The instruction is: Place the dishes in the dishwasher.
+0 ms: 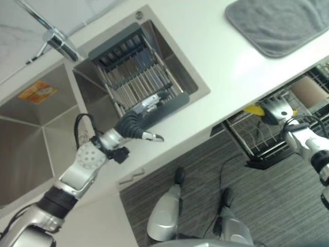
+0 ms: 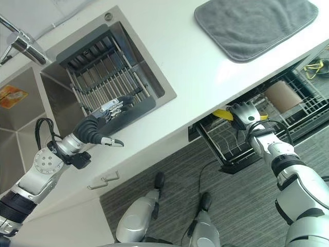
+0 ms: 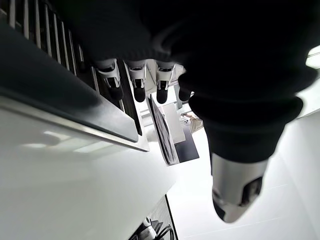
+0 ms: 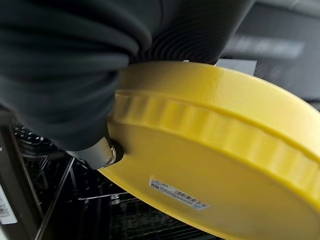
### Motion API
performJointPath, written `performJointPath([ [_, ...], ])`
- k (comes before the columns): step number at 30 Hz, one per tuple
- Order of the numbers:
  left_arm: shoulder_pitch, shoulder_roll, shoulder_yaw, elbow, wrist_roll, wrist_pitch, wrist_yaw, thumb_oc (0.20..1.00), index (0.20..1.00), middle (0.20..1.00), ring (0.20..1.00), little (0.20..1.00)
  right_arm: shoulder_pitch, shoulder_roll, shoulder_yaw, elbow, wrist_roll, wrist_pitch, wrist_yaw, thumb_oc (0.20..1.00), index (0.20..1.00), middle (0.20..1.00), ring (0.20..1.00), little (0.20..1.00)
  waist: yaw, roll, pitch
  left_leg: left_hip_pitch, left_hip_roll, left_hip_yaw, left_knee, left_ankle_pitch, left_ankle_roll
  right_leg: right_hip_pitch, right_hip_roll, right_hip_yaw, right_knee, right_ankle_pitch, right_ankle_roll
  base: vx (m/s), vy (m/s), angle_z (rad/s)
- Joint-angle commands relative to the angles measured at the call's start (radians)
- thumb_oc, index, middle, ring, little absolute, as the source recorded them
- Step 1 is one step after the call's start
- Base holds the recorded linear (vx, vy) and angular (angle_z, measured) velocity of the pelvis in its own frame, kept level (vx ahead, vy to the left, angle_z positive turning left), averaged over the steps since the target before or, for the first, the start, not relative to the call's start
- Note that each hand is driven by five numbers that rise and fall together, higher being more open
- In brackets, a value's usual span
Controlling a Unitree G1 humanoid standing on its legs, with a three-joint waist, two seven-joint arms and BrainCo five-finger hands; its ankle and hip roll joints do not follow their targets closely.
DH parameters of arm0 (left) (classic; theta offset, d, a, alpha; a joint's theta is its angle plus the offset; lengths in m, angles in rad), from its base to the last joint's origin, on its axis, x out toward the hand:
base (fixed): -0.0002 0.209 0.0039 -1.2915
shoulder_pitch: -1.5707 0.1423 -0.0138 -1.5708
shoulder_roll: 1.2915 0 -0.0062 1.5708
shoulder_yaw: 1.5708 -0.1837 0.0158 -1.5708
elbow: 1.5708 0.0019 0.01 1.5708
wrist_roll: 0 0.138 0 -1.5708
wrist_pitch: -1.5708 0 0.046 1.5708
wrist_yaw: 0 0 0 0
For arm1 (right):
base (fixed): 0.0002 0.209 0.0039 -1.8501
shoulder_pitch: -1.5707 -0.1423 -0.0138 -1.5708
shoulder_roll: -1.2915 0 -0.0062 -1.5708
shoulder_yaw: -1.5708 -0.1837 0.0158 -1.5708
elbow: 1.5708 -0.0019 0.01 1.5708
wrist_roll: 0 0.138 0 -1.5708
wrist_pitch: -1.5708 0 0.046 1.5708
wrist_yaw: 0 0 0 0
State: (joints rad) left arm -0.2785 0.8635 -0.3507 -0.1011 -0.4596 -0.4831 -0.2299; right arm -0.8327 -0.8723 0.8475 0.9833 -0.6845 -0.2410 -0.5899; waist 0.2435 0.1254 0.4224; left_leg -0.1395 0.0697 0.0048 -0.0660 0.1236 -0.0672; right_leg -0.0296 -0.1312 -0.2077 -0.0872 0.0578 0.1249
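Here, your right hand (image 2: 245,114) grips the yellow plate (image 4: 215,160) over the pulled-out dishwasher rack (image 2: 234,141), just below the counter edge (image 2: 205,110). Keep the plate tilted on edge and lower it between the rack's wires before releasing. Your left hand (image 2: 105,121) hovers loose-fingered and empty over the dark drying rack (image 2: 100,72) across the sink (image 1: 41,128).

White counter (image 2: 195,77); grey mat (image 2: 254,25) lying on it.
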Motion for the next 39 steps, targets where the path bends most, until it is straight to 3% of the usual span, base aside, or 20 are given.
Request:
performJointPath([
  [1, -0.053, 0.040, 0.030, -0.063, -0.044, -0.091, 0.019, 1.000, 1.000, 1.000, 1.000, 1.000, -0.234, -0.015, 0.073, -0.034, 0.076, 0.012, -0.097, 0.200, 0.200, 0.200, 0.200, 0.200, 0.021, -0.057, -0.040, -0.006, -0.037, -0.128, 0.089, -0.171, -0.040, -0.048, -0.042, 0.012, 0.094, -0.097, 0.049, 0.00, 0.000, 0.00],
  [9, -0.091, 0.032, 0.022, -0.046, -0.020, -0.108, 0.019, 1.000, 1.000, 1.000, 1.000, 1.000, -0.275, 0.023, 0.076, 0.012, 0.047, 0.059, -0.132, 0.200, 0.200, 0.200, 0.200, 0.200, 0.033, -0.047, -0.027, -0.028, -0.044, -0.125, 0.083, -0.159, -0.040, -0.072, -0.052, -0.010, 0.103, -0.091, 0.051, 0.00, 0.005, 0.01],
  [17, -0.086, 0.021, 0.033, -0.077, 0.037, -0.121, 0.052, 1.000, 1.000, 1.000, 1.000, 1.000, -0.243, 0.056, -0.056, 0.062, 0.005, 0.288, -0.435, 0.200, 0.200, 0.200, 0.200, 0.200, 0.031, -0.024, -0.019, -0.041, -0.055, -0.118, 0.061, -0.148, -0.032, -0.095, -0.060, -0.011, 0.100, -0.077, 0.060, -0.03, 0.052, 0.05],
  [30, -0.084, 0.006, 0.033, -0.094, 0.069, -0.114, 0.097, 1.000, 1.000, 1.000, 1.000, 1.000, -0.215, 0.079, -0.138, 0.080, 0.028, 0.402, -0.657, 0.200, 0.200, 0.200, 0.200, 0.200, 0.021, -0.013, -0.012, -0.053, -0.057, -0.094, 0.050, -0.139, -0.027, -0.120, -0.072, -0.016, 0.098, -0.059, 0.069, -0.02, 0.025, 0.00],
  [32, -0.084, 0.005, 0.036, -0.094, 0.067, -0.115, 0.097, 1.000, 1.000, 1.000, 1.000, 1.000, -0.215, 0.082, -0.143, 0.075, 0.033, 0.399, -0.655, 0.200, 0.200, 0.200, 0.200, 0.200, 0.020, -0.012, -0.010, -0.056, -0.057, -0.092, 0.048, -0.137, -0.026, -0.124, -0.072, -0.015, 0.096, -0.057, 0.069, -0.05, 0.032, -0.06],
  [36, -0.091, 0.009, 0.039, -0.100, 0.052, -0.108, 0.097, 1.000, 1.000, 1.000, 1.000, 1.000, -0.246, 0.085, -0.105, 0.064, -0.112, 0.425, -0.689, 0.200, 0.200, 0.200, 0.200, 0.200, 0.024, -0.006, -0.008, -0.063, -0.059, -0.092, 0.041, -0.129, -0.027, -0.132, -0.076, -0.021, 0.090, -0.049, 0.072, -0.05, 0.025, -0.06],
  [39, -0.090, 0.009, 0.032, -0.095, 0.055, -0.114, 0.097, 1.000, 1.000, 1.000, 1.000, 1.000, -0.261, 0.084, -0.067, 0.046, -0.081, 0.440, -0.676, 0.200, 0.200, 0.200, 0.200, 0.200, 0.026, -0.007, -0.009, -0.069, -0.060, -0.088, 0.037, -0.123, -0.027, -0.139, -0.079, -0.025, 0.089, -0.045, 0.074, -0.01, 0.011, 0.00],
])
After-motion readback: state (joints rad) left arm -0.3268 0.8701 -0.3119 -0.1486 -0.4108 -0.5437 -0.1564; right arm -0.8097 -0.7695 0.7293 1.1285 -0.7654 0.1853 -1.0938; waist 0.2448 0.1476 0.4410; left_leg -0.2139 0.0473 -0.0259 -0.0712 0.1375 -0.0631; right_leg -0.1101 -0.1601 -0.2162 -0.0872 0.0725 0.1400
